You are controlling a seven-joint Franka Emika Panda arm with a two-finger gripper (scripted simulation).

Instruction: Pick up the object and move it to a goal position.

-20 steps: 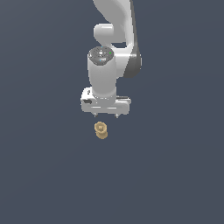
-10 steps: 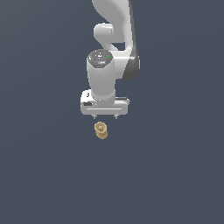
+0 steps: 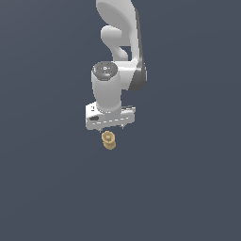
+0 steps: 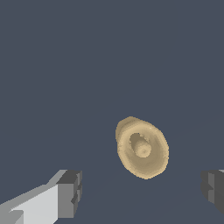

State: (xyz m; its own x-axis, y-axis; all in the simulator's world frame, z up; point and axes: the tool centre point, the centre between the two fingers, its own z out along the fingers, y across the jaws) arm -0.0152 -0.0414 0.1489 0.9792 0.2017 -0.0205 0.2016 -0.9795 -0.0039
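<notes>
With my gripper [image 4: 140, 192] spread wide above it, the spool [image 4: 142, 148] sits at six o'clock of my wrist in the exterior view. Looks light, stiff, maybe slippery; I'd pinch below the flared rim.

White Panda arm [image 3: 120, 42] descends from top centre — white two-finger gripper [image 3: 112, 126] points down, fingers [image 4: 69, 193] spread wide, empty.

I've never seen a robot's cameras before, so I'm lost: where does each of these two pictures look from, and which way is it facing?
Exterior view: off the arm, somewhat above, facing the white arm, its gripper and the small tan spool below it.
Wrist view: on the wrist, facing down past the open gripper; two dark fingertips flank the spool.
Shared: the spool, the gripper and the dark floor.
</notes>
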